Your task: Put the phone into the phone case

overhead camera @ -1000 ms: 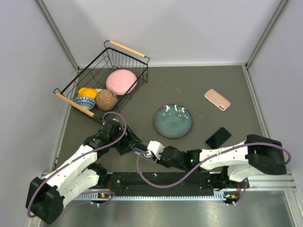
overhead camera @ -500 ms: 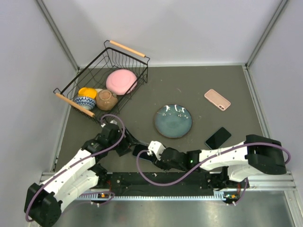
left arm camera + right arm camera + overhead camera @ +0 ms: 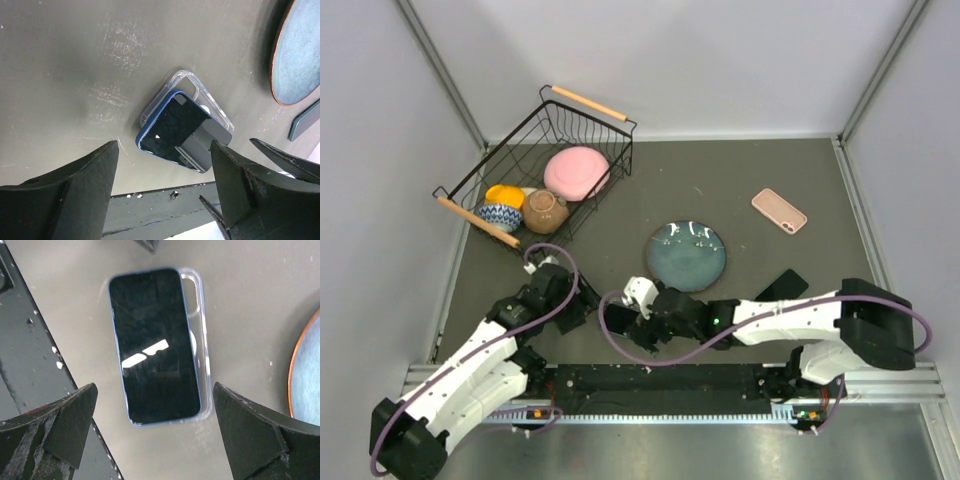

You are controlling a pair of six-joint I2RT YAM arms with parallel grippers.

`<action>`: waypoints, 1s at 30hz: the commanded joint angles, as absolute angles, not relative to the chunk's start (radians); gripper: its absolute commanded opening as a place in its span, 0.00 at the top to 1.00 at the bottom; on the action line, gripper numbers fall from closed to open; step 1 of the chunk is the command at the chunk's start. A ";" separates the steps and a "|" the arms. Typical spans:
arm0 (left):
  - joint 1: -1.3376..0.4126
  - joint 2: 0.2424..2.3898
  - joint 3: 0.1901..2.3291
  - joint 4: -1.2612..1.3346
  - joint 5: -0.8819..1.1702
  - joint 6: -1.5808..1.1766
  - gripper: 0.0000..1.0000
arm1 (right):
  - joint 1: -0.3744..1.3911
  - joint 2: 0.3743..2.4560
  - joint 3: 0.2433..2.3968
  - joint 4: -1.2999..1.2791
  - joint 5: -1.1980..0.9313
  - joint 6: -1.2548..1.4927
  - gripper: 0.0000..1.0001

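One blue-edged phone (image 3: 155,345) lies screen-up on the clear phone case (image 3: 203,360), shifted sideways so that a strip of the case and its camera cut-out show beside it. It appears laid on top rather than pressed in. By that reading the placing is done, while aligning and seating are left. The left jaws and the right jaws both stand wide apart above it, gripping nothing. On the table (image 3: 75,60) a teal plate (image 3: 300,50) sits near.
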State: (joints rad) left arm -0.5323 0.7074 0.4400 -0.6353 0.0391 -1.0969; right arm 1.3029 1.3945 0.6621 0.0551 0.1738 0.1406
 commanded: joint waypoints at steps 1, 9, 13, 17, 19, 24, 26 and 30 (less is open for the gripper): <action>-0.535 0.698 0.488 -0.670 0.009 -1.083 0.20 | 1.284 1.480 0.803 0.026 0.109 0.049 0.01; -0.535 0.693 0.474 -0.696 -0.041 -1.104 0.22 | 1.223 1.601 0.882 0.026 0.032 -0.029 0.01; -0.534 0.681 0.466 -0.704 -0.044 -1.108 0.23 | 1.221 1.643 0.888 0.055 0.008 -0.040 0.01; -0.535 0.669 0.463 -0.704 -0.051 -1.112 0.23 | 1.223 1.674 0.884 0.070 0.003 -0.038 0.01; -0.535 0.664 0.465 -0.707 -0.057 -1.108 0.23 | 1.223 1.683 0.879 0.081 0.006 -0.035 0.01; -0.535 0.663 0.465 -0.718 -0.071 -1.104 0.23 | 1.223 1.704 0.874 0.109 0.072 -0.018 0.04; -0.535 0.663 0.465 -0.718 -0.063 -1.101 0.24 | 1.221 1.700 0.861 0.117 0.078 -0.008 0.07; -0.535 0.661 0.468 -0.700 -0.054 -1.072 0.24 | 1.218 1.677 0.844 0.104 0.084 0.093 0.19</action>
